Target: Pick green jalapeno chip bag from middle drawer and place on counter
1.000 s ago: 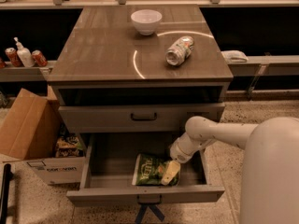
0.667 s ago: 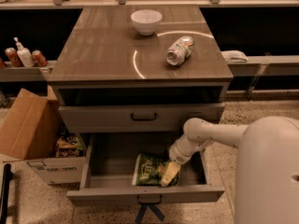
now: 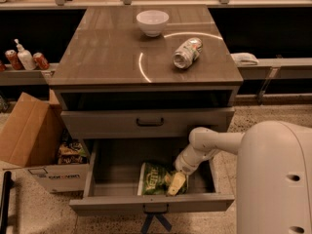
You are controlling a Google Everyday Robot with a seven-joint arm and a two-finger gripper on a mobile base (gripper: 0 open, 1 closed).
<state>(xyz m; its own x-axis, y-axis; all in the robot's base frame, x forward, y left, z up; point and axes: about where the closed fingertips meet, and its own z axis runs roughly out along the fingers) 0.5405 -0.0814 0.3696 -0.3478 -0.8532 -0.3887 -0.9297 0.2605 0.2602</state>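
Note:
The green jalapeno chip bag lies flat in the open middle drawer, towards its front and middle. My gripper reaches down into the drawer from the right and sits on the bag's right end, its pale fingers over the foil. The arm comes from my white body at the right. The brown-grey counter is the cabinet top above.
A white bowl and a lying crumpled can or bottle are on the counter. A shut drawer with a black bar handle is above the open one. A cardboard box with snack packets stands at the left.
The arm has shifted slightly; the gripper stays at the bag's right end in the drawer. The bag has not visibly moved.

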